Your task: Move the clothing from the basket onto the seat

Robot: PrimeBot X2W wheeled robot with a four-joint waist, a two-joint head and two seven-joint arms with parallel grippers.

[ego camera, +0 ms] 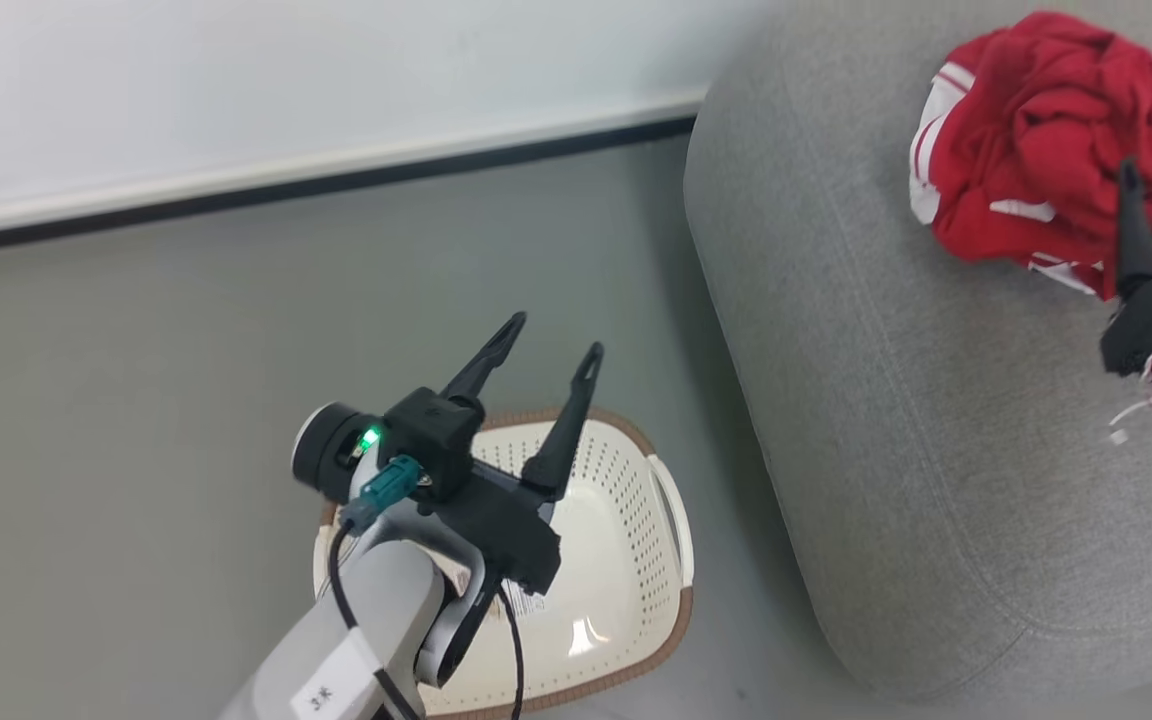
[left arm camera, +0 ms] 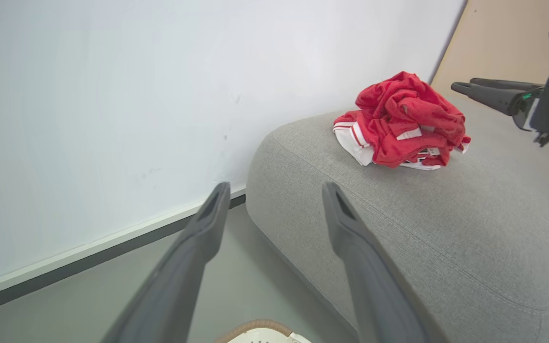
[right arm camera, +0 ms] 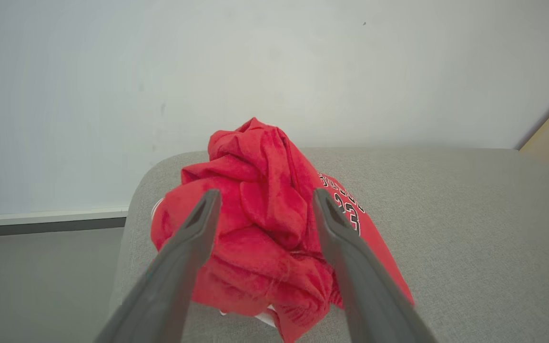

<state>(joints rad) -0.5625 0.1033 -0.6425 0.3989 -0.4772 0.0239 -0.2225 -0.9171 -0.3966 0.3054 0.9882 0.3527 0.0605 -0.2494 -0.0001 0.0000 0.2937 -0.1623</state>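
The clothing [ego camera: 1046,150] lies as a crumpled red heap with white stripe trim on the far part of the grey seat [ego camera: 886,400]. My right gripper [right arm camera: 266,195] is open, its fingers level with the heap and a short way back from it; the left wrist view shows it [left arm camera: 465,85] clear of the fabric [left arm camera: 398,119]. One of its fingers [ego camera: 1131,230] rises at the head view's right edge. My left gripper [ego camera: 556,335] hangs open above the cream basket [ego camera: 626,560] on the floor, holding nothing. The basket's visible inside is bare plastic; my forearm hides part of it.
A white wall with a dark skirting strip [ego camera: 336,180] runs behind the grey floor [ego camera: 136,380]. The seat's rounded edge [left arm camera: 274,200] stands close beside the basket rim [left arm camera: 255,327]. A tan panel [left arm camera: 503,43] rises beyond the seat.
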